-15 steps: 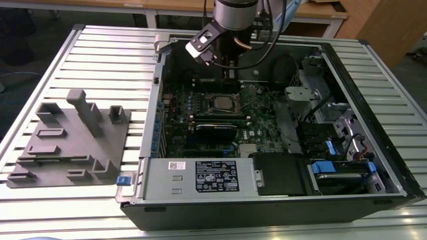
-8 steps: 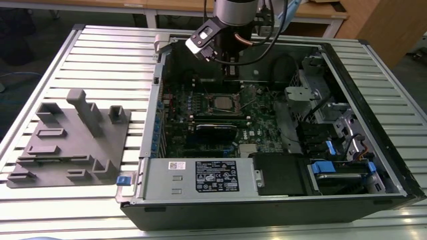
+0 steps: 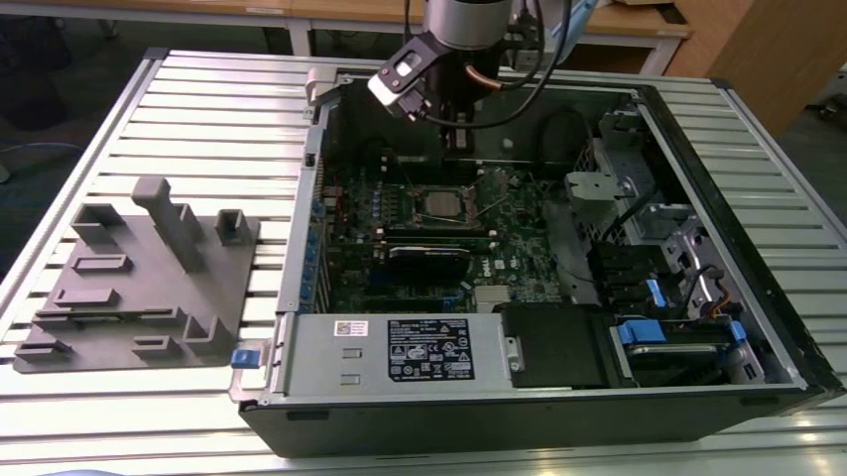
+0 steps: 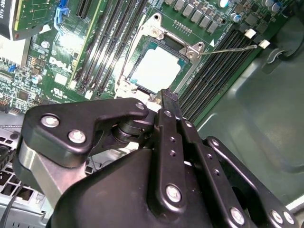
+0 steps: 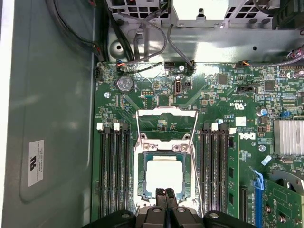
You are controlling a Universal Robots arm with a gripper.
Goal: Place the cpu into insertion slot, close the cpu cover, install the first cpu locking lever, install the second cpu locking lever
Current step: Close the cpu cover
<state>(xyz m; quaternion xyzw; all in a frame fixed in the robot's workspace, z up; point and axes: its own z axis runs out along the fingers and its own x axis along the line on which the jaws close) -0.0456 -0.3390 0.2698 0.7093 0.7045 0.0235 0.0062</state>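
The two black fingertips are pressed together with nothing seen between them, and the gripper hangs low inside the open computer case, its tips just over one edge of the insertion slot; whether they touch the metal I cannot tell

The cpu lies flat in that slot, its pale silver top uncovered, and the cpu cover stands open as a thin silver frame

In the second wrist view a thin wire lever reaches away from a corner of the socket, across the black memory slots

The green motherboard spreads around the socket

In the exterior view the case lies on a slatted table, and a grey moulded fixture sits beside it on the exterior view's left
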